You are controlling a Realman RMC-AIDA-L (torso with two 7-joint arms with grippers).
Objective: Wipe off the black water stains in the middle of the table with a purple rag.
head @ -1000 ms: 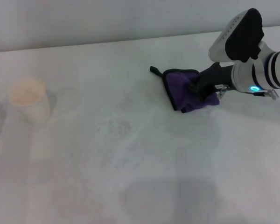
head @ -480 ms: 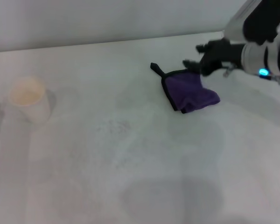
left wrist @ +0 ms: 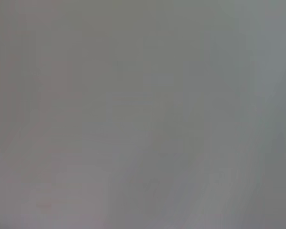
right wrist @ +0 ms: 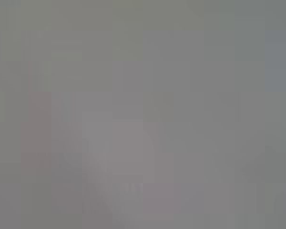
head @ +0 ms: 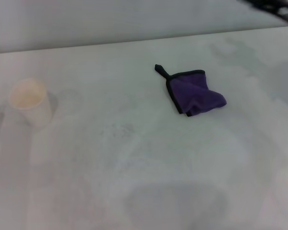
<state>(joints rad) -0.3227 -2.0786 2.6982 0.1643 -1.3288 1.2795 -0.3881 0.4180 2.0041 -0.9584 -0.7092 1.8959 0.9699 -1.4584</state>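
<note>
The purple rag (head: 196, 92) lies folded and loose on the white table (head: 149, 182), right of the middle, its black corner loop (head: 159, 70) pointing to the back left. Nothing touches it. No dark roundish blot shows on the table; only faint grey speckles (head: 121, 129) lie near the middle. A dark sliver of my right arm (head: 273, 5) shows at the top right corner of the head view, well away from the rag; its gripper is out of view. My left arm and gripper are out of view. Both wrist views show only plain grey.
A cream-white cup (head: 30, 100) stands upright at the left of the table. The table's far edge (head: 110, 44) runs along a grey wall at the back.
My right gripper let go of the purple rag, lifted and drew back up and to the right, out of the head view. The rag stays where it was left.
</note>
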